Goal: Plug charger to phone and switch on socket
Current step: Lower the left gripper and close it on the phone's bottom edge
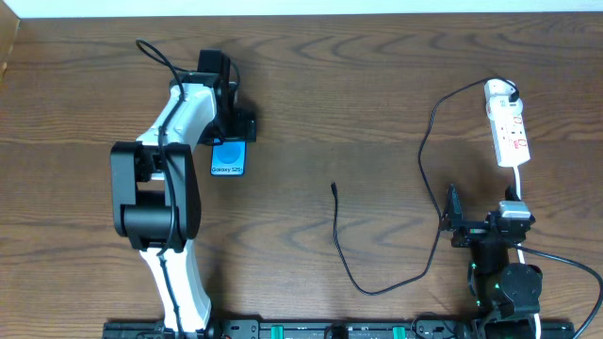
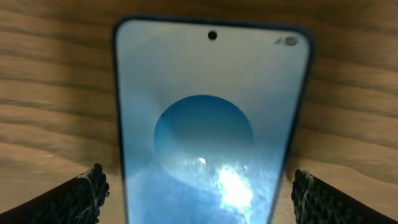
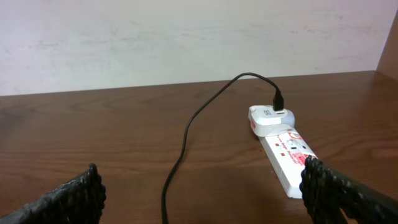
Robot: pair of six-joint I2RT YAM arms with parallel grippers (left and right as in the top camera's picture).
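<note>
Overhead gives you only the lower part of the phone [image 1: 227, 158]. Its blue screen and "Galaxy S25" line show, while the left arm [image 1: 179, 122] covers the upper end. The left gripper [image 2: 199, 196] is buried under the wrist there, so go to the left wrist view. Its two black fingers [image 2: 84, 196] stand wide, one on each side of the phone and clear of its edges, holding nothing. The phone's near end is cut off by the bottom of that picture, and the whole view is soft.

The charger [image 1: 429, 141] lies loose on the table [image 1: 330, 94]. Its plug tip [image 1: 334, 186] rests on bare wood between the two arms, well apart from the phone. From there the cable loops toward the near edge and climbs past the right arm to the white adapter [image 1: 497, 91]. The adapter sits in the far end of the power strip [image 1: 512, 132], at the right side of the table. The strip's white cord [image 1: 519, 179] runs down and disappears behind the right arm.

In the right wrist view, the right gripper [image 3: 205, 193] is spread wide and empty, well short of the adapter. Its right finger hides the strip's near end. You can see red marks on the strip, but they are too small to tell whether a switch is on or off. The cable leaves that picture at the bottom edge.
</note>
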